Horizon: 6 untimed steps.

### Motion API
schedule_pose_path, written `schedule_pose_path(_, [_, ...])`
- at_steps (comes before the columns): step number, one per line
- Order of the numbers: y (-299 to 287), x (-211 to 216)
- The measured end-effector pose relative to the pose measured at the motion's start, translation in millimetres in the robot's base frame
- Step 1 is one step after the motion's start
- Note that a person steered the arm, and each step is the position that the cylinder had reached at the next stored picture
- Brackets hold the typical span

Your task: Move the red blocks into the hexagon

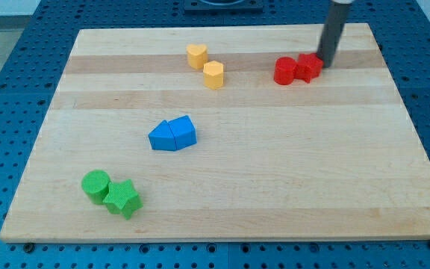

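Two red blocks touch each other at the view's upper right: a rounded one (285, 71) on the left and a blockier one (309, 66) on the right; their exact shapes are unclear. My tip (325, 61) rests on the board right against the right side of the right red block. A yellow hexagon block (213, 75) stands at the upper middle, well to the left of the red pair. A yellow heart block (196, 55) sits just up-left of the hexagon.
Two blue blocks (172, 134) lie joined at the board's middle left. A green round block (95, 184) and a green star block (122, 199) touch at the lower left. The wooden board (275, 179) lies on a blue perforated table.
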<state>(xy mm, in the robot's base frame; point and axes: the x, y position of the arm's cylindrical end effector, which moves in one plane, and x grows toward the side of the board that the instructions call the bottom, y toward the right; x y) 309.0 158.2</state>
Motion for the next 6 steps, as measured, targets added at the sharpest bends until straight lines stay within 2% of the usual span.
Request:
schedule_pose_path(1, [-47, 5])
schedule_pose_path(2, [-48, 2])
schedule_pose_path(4, [-2, 11])
schedule_pose_path(5, [-2, 12])
schedule_pose_path(6, [-36, 27])
